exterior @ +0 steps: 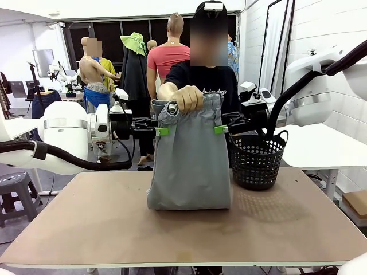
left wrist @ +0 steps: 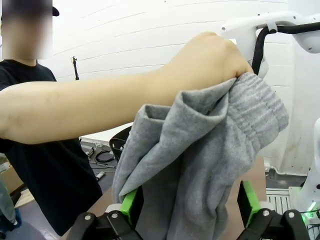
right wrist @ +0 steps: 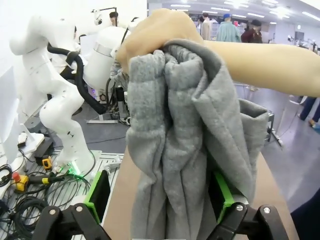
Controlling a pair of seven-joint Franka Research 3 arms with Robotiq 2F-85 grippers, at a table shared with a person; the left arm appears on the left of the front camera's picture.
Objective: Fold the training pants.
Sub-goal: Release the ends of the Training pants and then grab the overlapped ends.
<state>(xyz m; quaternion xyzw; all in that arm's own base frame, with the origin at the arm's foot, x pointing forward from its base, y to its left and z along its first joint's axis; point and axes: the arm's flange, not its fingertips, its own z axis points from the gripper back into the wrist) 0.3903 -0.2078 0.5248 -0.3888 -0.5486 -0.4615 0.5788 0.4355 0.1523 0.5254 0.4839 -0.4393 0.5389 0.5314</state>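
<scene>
Both left gripper (left wrist: 189, 204) and right gripper (right wrist: 160, 192) straddle the pants (exterior: 189, 166) with fingers apart; I should pinch both edges level before the hand (exterior: 188, 97) releases.

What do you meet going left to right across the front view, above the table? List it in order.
left arm → left gripper → training pants → right gripper → black mesh basket → right arm
</scene>
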